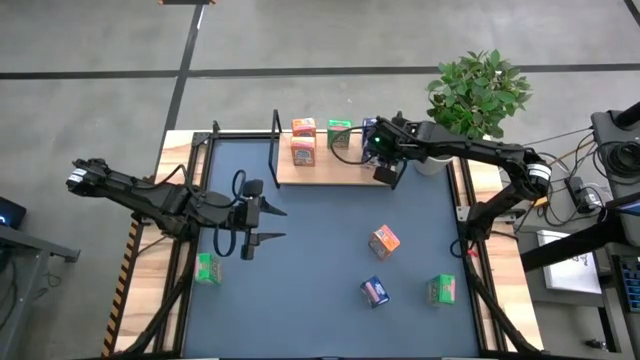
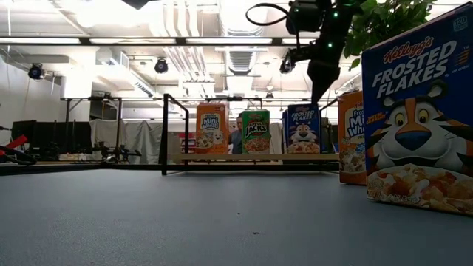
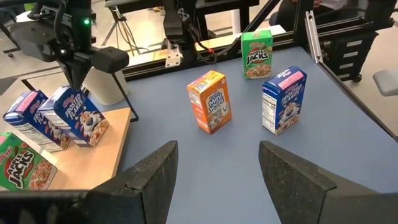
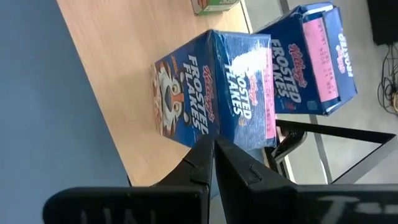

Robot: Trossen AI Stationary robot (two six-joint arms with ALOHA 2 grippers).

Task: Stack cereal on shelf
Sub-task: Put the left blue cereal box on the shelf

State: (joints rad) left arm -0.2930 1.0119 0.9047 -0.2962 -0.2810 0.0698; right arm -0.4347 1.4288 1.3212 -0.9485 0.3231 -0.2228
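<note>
Blue cereal box [image 4: 214,93] on shelf [image 4: 118,81] | just beyond right tool [image 4: 214,163] | tool pressed together, empty

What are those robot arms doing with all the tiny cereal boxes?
They are putting cereal boxes on a little wooden shelf. The right end effector is shut and sits right by a blue Frosted Flakes box on the shelf; whether it touches the box is hard to tell. The left end effector waits open over the table. An orange box, a blue box and two green boxes are still off the shelf.
</note>
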